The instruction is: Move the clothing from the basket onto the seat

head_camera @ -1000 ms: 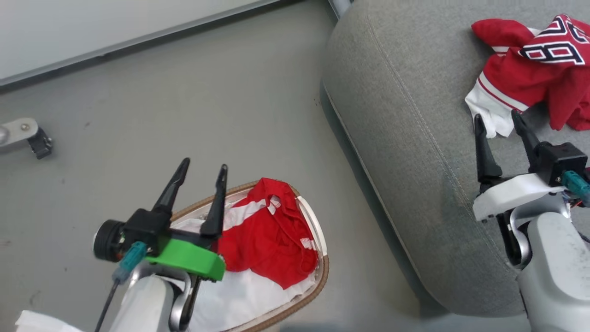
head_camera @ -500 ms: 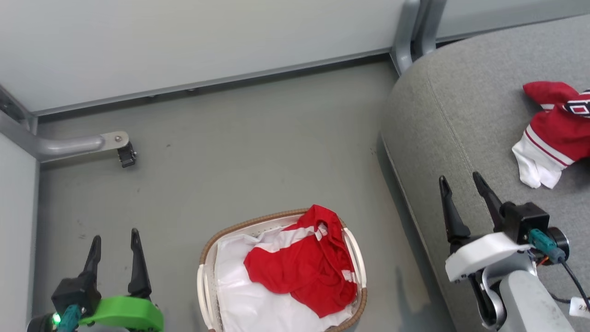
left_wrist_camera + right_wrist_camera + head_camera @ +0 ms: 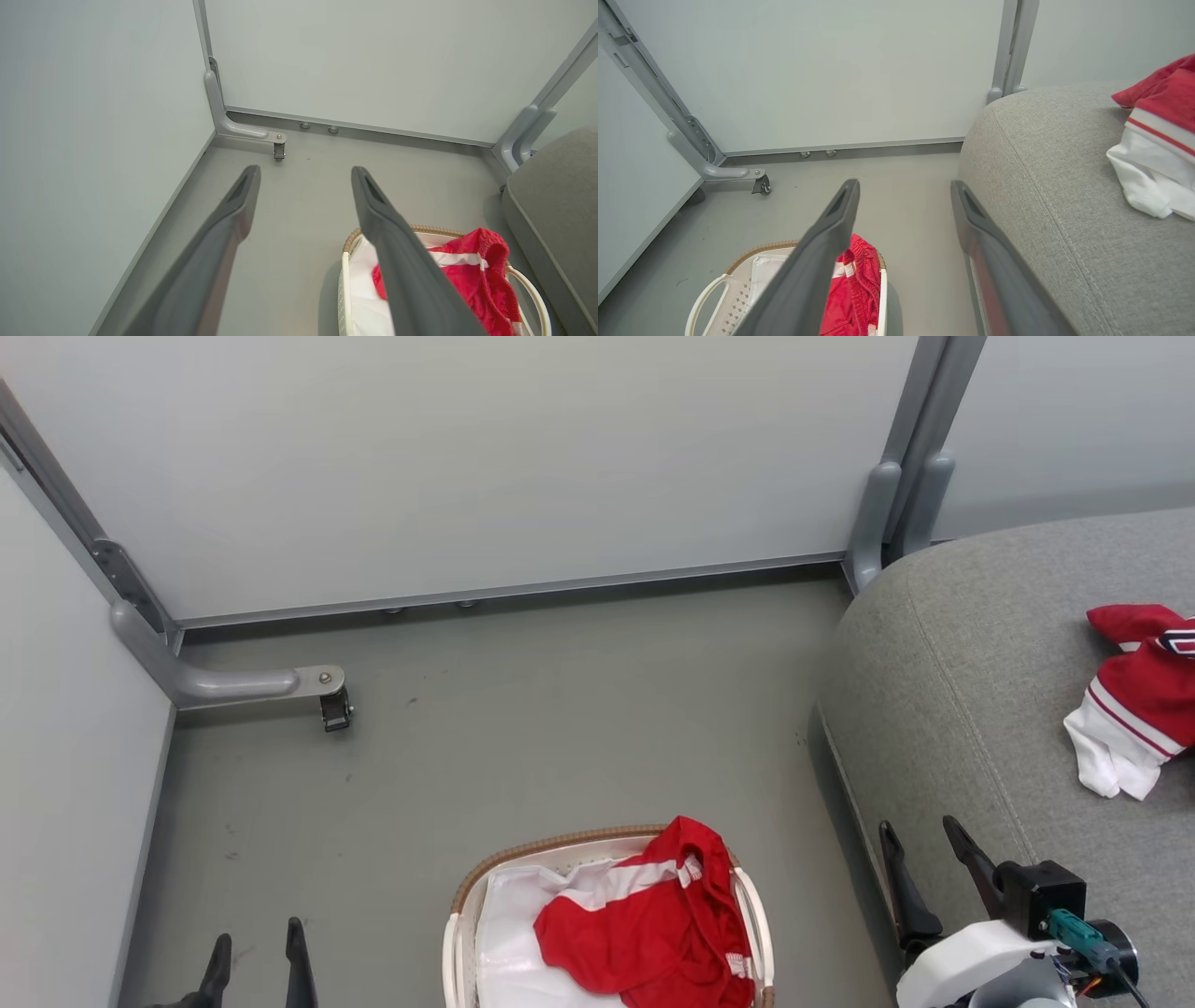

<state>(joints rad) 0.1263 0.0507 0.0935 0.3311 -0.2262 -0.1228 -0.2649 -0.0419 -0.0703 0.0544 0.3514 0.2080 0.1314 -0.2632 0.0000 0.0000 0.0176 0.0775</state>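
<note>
Red shorts (image 3: 644,933) lie in the basket (image 3: 560,841) at bottom centre; your right gripper (image 3: 917,826), jaws apart like the left gripper (image 3: 259,931), is nearer.

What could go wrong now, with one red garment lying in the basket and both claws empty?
The red garment lies right on the white lining of the basket. A deep pinch by the open left gripper could snag the lining too and drag the basket along.

The open right gripper hangs by the rounded edge of the seat. A piece dropped there, short of the jersey, might slide to the floor.
</note>
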